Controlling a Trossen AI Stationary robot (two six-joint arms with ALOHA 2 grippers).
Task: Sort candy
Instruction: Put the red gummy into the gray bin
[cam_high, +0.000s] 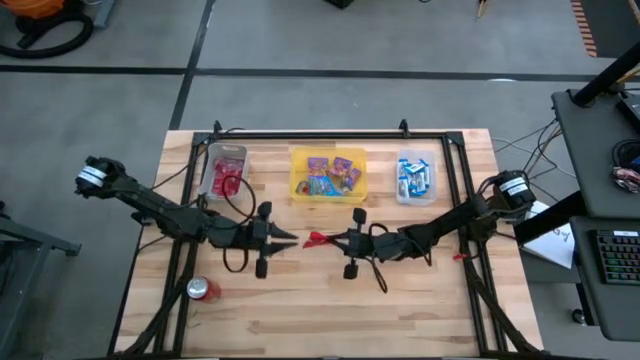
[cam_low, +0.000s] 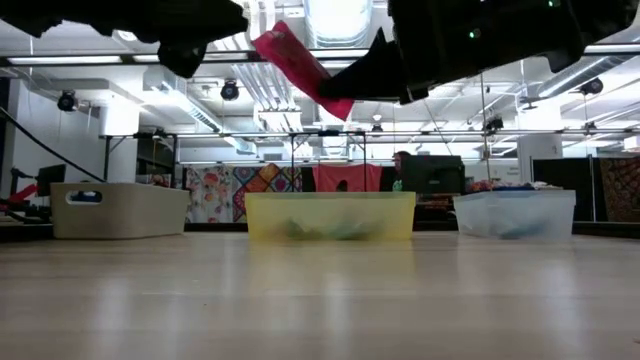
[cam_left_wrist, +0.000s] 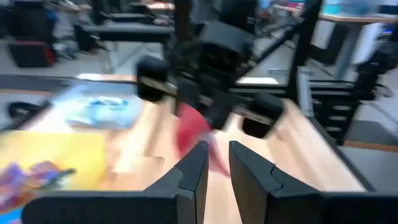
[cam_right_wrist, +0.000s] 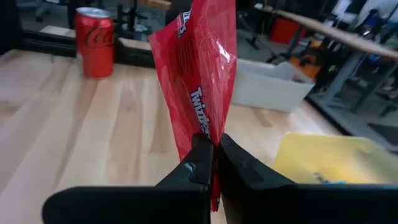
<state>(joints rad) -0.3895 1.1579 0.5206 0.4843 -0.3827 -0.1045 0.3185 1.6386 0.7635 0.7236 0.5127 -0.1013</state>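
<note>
A flat red candy packet (cam_high: 318, 238) hangs in the air over the middle of the table, held by my right gripper (cam_high: 336, 240), which comes in from the right. My left gripper (cam_high: 292, 240) points at it from the left, just short of the packet's free end. Its fingers (cam_left_wrist: 198, 163) stand a narrow gap apart with nothing between them. Three bins line the far edge: a pale one (cam_high: 225, 170) with red packets, a yellow one (cam_high: 328, 175) with purple multicolour packets, and a clear one (cam_high: 416, 177) with blue-and-white bars. My right gripper pinches one end of the red packet (cam_right_wrist: 208, 124) between its two fingers, coming about level from the table's right. The rest of the packet sticks out past the fingertips toward the left gripper. It is clear of the table and tilted, with its free end (cam_low: 272, 42) higher.
A red soda can (cam_high: 203, 290) stands near the front left of the board. Black frame rails (cam_high: 330, 133) run along the far edge and both sides. Bare wood (cam_high: 330, 320) lies along the near part of the table.
</note>
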